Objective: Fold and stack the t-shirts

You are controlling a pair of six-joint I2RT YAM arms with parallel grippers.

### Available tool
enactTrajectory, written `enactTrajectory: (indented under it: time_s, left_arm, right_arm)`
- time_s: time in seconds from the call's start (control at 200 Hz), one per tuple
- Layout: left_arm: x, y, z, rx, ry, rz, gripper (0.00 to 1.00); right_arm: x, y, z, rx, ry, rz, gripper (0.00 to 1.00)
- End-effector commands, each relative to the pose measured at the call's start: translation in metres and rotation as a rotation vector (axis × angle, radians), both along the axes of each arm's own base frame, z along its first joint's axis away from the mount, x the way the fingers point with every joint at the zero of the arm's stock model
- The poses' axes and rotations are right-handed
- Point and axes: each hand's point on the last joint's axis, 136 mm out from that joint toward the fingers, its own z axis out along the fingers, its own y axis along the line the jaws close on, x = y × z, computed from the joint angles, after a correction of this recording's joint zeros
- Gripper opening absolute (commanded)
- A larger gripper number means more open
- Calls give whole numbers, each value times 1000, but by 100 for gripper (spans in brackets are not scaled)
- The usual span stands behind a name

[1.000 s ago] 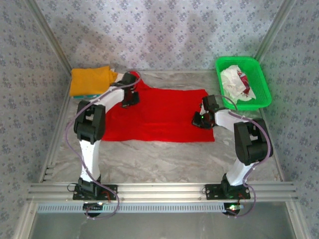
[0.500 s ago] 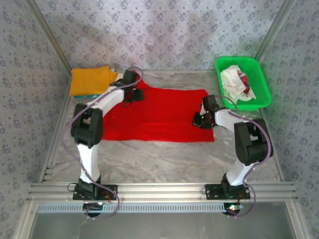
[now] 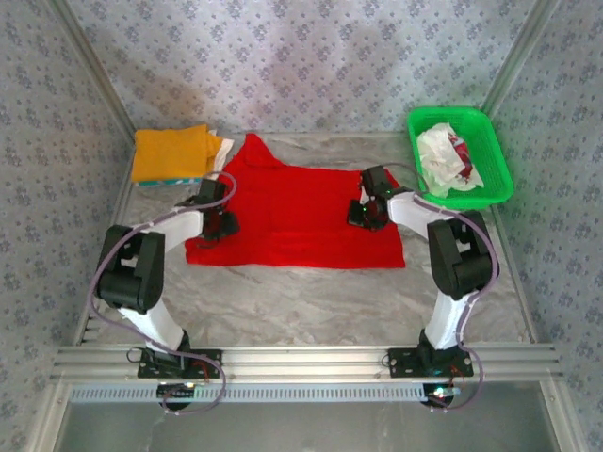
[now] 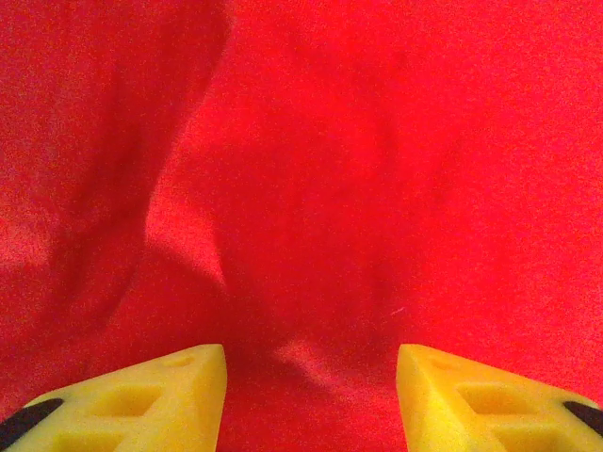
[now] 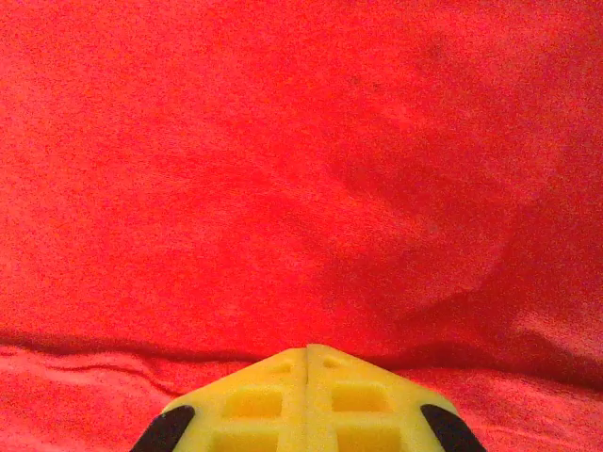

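Moved since before: the left gripper has left the far left corner of the red t-shirt and now sits at its near left edge. The right gripper has gone from the right edge more toward the middle of the shirt.
Cloth since before: the far left sleeve is now uncovered and points away from the arms.
Left gripper: its fingers stand apart over red cloth, with nothing between them.
Right gripper: its fingers are pressed together, low on the cloth. I cannot tell if a thin fold is pinched.
Red t-shirt: it lies flat, folded once lengthwise.
Other shirts: the orange-yellow t-shirt lies folded beyond the far left corner of the red t-shirt. The white t-shirt with red marks is in the green basket, beyond its far right corner.
Risk, left side: if the open fingers close too high, they could miss the edge or take only one layer, and the fold would come out crooked.
Risk, right side: if the closed fingers drag over the cloth, they could bunch it into wrinkles.
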Motion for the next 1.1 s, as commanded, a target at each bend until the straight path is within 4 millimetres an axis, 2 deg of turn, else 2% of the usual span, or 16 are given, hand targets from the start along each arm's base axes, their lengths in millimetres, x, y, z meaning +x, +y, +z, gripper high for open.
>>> enactTrajectory:
  time_s: [0.0,0.15,0.235,0.345,0.42,0.49,0.54,0.595,0.655,0.735,0.849,0.929,1.009,1.099]
  left_arm:
    - [0,0,-6,-23,-20,30,51]
    - [-25,2,-32,-32,55,39,51]
    - [-43,-1,-42,-63,90,49,51]
    - [-78,-3,-52,-79,135,64,51]
    - [-101,-5,-54,-75,160,72,51]
    - [-118,-8,-52,-79,174,74,51]
    - [-125,-9,-47,-75,175,78,51]
    - [-124,-11,-35,-83,150,79,51]
    - [-112,-13,-15,-92,93,70,51]
    - [-85,-12,17,-72,6,55,54]
    - [-25,-24,68,-118,-118,-15,54]
    - [18,-34,93,-117,-155,-68,55]
    - [60,-46,105,-105,-187,-117,56]
    - [102,-59,99,-134,-162,-144,59]
  right_arm:
    - [-2,-7,-12,-21,48,-61,0]
    - [-19,-19,-32,-2,88,-139,0]
    - [-42,-33,-46,5,128,-200,0]
    - [-72,-46,-58,27,169,-254,0]
    - [-90,-52,-60,16,199,-264,0]
    - [-99,-57,-58,14,202,-274,0]
    - [-98,-58,-54,11,190,-265,0]
    - [-90,-57,-48,8,165,-238,0]
    - [-78,-53,-39,11,140,-210,0]
    - [-58,-46,-20,33,96,-183,0]
    - [-29,-33,17,72,1,-163,0]
    - [-12,-25,38,92,-54,-149,0]
    - [-2,-19,49,109,-83,-141,0]
    - [4,-16,55,119,-104,-136,0]
